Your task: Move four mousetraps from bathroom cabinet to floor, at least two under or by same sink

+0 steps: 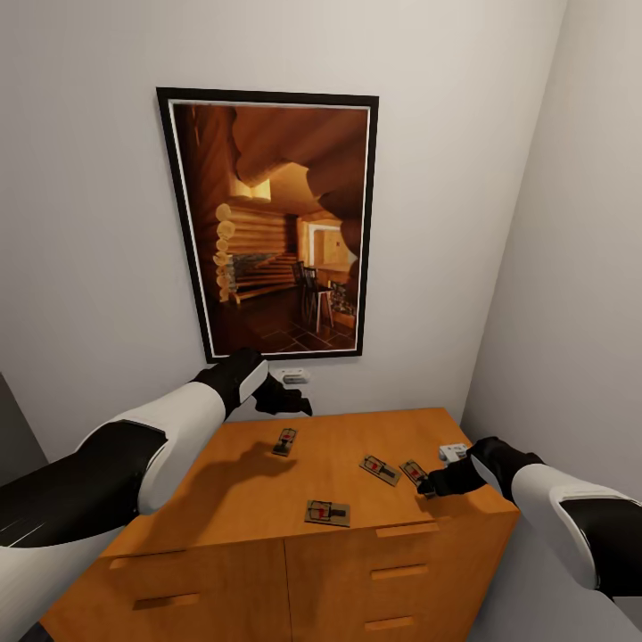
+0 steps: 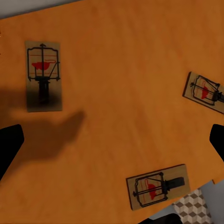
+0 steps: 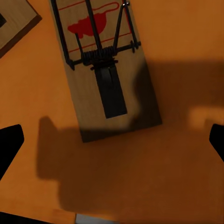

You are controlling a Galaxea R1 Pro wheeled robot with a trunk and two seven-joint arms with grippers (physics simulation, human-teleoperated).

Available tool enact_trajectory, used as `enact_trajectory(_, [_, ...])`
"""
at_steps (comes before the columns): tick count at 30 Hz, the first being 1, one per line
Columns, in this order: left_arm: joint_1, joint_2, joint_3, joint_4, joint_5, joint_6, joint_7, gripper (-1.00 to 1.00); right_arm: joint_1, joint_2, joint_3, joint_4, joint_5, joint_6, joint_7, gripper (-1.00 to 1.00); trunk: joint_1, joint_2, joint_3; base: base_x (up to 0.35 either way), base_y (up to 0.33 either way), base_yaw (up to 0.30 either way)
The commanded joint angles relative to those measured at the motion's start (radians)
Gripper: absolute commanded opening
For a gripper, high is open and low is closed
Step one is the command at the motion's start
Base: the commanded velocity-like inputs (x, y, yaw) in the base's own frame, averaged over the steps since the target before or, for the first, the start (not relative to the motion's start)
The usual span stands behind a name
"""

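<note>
Orange-brown wood forms the flat top of the cabinet point(image 1: 339, 473), the surface where all four mousetraps lie separately: one at the back point(image 1: 285, 441), one near the front edge point(image 1: 327, 513), and two toward the right point(image 1: 380, 469) point(image 1: 414, 472). The right hand point(image 1: 434, 486) hovers spread open just beside the rightmost trap; the left hand point(image 1: 283, 399) hangs open above the back of the top. Each trap looks light, stiff and thin, probably best pinched across its long board edges, clear of the wire spring
</note>
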Motion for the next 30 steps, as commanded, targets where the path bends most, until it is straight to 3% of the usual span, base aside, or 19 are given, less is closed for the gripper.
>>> enact_trajectory(1, [0.0, 0.001, -0.009, -0.001, 0.008, 0.003, -0.001, 1.0, -0.001, -0.001, 0.007, 0.0, 0.004, 0.001, 0.007, 1.0, 0.0, -0.001, -0.001, 0.0, 0.0, 0.0])
enact_trajectory(12, [0.0, 0.0, -0.01, -0.002, 0.008, 0.003, 0.0, 1.0, -0.001, -0.001, 0.006, -0.001, 0.004, 0.002, 0.007, 1.0, 0.0, -0.001, -0.001, 0.0, 0.0, 0.0])
enact_trajectory(21, [0.0, 0.0, -0.01, -0.002, 0.008, 0.003, 0.0, 1.0, -0.001, 0.0, 0.006, -0.001, 0.004, 0.0, 0.007, 1.0, 0.035, -0.064, -0.029, 0.0, 0.0, 0.0])
enact_trajectory(30, [0.0, 0.0, -0.009, -0.001, 0.008, 0.003, 0.0, 1.0, -0.001, 0.002, 0.01, -0.015, 0.005, 0.001, 0.007, 1.0, 0.035, -0.064, -0.029, 0.0, 0.0, 0.0])
